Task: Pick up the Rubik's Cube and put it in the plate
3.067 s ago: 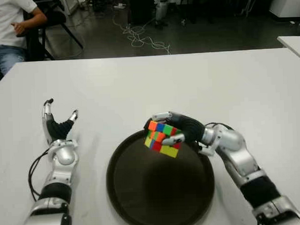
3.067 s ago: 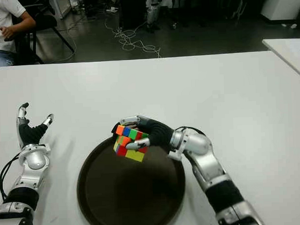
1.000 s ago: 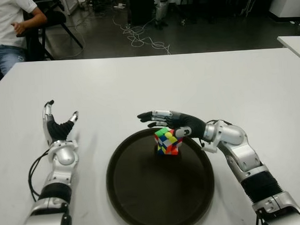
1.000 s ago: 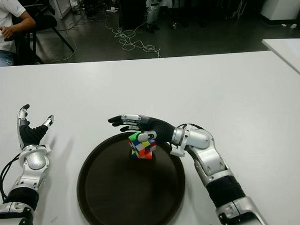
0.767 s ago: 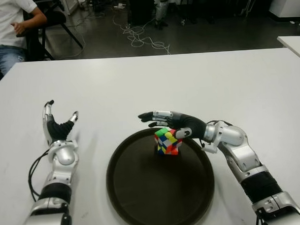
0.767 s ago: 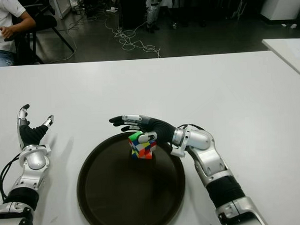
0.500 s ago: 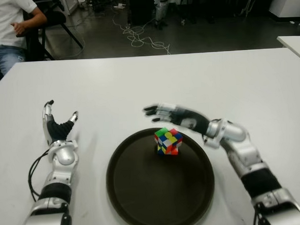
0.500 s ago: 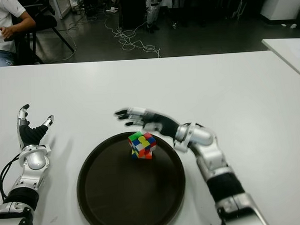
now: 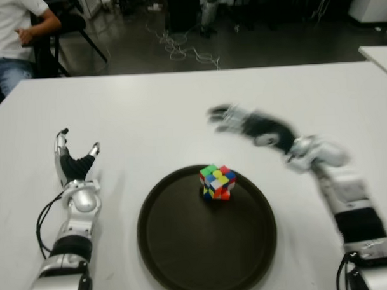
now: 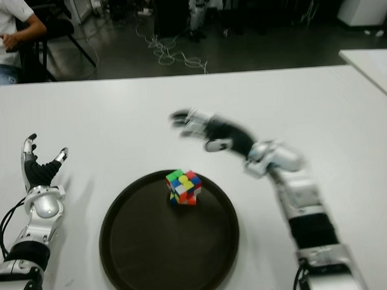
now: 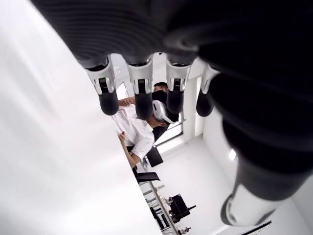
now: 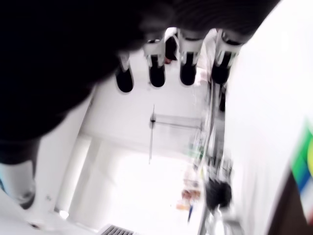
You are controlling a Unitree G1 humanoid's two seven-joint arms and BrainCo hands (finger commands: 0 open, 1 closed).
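Table: white, smooth, matte; it carries everything else.
Plate: round, dark brown, shallow raised rim, slightly glossy; it lies near the table's front edge, between the two arms.
Right hand: above the table beyond the plate's far right rim, motion-blurred, fingers stretched out flat and holding nothing; the right wrist view shows four straight fingers with nothing between them.
Left hand: left of the plate, palm facing inward, fingers spread and loose, nothing in it; idle.
Cube: small, hard plastic, bright mixed squares of green, yellow, red, blue and white; it sits in the plate's far part, turned a little so a corner faces the camera, touching no hand.
Key relation: the cube lies nearer the robot than the right hand and to its left, well apart from it, with the plate rim between them; the right hand is the farther of the two. A cube has no long axis, so any grasp direction would serve.
Progress: judged from how things lie, the placing looks done; the cube appears stable and inside the rim.
Next: likely only clearing the right arm away; little risk, as no finger is near the cube.
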